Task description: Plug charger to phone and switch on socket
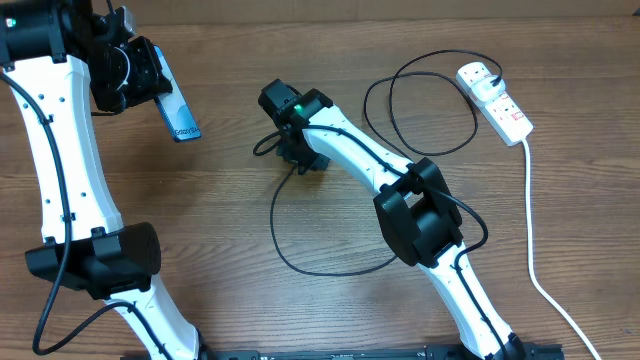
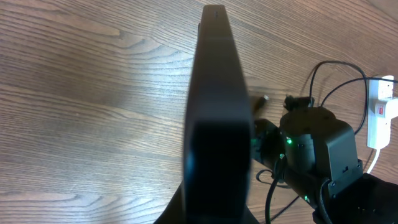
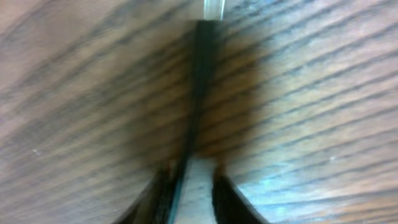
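Observation:
My left gripper (image 1: 152, 78) is shut on the phone (image 1: 180, 112) and holds it above the table at the far left, light-blue screen showing. In the left wrist view the phone (image 2: 214, 118) is a dark slab seen edge-on. My right gripper (image 1: 293, 148) is low at the table's middle, closing on the charger's black cable (image 3: 199, 87) just behind its small metal tip (image 3: 214, 7). The tip (image 2: 262, 99) points away from the phone with a gap between them. The cable loops (image 1: 300, 255) back to the white socket (image 1: 495, 98) at the far right, where its black plug head (image 1: 497, 72) sits.
The socket's thick white lead (image 1: 530, 230) runs down the right side to the front edge. The black cable makes a second loop (image 1: 420, 100) left of the socket. The right arm (image 1: 420, 215) crosses the middle, over part of the cable.

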You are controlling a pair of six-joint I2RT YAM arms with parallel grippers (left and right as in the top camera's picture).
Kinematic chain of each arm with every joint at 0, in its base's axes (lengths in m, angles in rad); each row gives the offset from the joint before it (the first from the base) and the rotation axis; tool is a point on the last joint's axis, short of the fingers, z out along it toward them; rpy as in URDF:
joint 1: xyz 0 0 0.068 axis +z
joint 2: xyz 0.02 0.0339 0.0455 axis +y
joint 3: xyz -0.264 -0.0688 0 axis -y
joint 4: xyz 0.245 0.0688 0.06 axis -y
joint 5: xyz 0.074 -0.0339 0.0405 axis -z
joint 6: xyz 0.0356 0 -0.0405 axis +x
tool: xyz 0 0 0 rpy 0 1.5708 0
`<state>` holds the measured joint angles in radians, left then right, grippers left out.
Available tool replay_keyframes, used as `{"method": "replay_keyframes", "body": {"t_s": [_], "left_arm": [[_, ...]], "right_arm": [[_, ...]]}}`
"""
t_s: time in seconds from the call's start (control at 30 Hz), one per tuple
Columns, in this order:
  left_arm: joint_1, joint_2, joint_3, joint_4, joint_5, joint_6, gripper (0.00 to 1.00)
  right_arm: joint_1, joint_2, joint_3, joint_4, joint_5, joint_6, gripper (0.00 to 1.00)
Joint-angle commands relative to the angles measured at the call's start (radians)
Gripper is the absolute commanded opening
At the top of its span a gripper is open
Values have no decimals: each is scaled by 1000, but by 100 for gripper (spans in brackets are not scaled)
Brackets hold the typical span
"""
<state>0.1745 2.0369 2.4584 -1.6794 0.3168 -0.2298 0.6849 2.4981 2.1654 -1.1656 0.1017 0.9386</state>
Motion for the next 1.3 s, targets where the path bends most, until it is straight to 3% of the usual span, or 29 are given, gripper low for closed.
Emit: {"method": "replay_keyframes", "body": {"t_s": [0.0,0.47,0.73,0.97,1.13,1.2,1.27], "left_arm": [[-1,0,4,4,5,16,4],[-1,0,4,1,5,16,4],[-1,0,4,-4,4,18,4],[-1,0,4,-4,-3,24,4],[-1,0,4,-8,-3,24,4],[-1,0,4,-8,-3,24,4],[-1,0,4,-8,-3,24,4]], "right_arm": [[-3,31,-5,-55,-4,-11,4],[70,31,-5,-481,-103,-286,4],[190,12,-37,-530,-80,-300,4],[163,-28,-91,-530,-46,-322,4],[155,-30,-106,-530,-59,-355,23],[155,-41,-106,-530,-59,-340,40],[155,-61,-106,-530,-60,-341,49]]}}
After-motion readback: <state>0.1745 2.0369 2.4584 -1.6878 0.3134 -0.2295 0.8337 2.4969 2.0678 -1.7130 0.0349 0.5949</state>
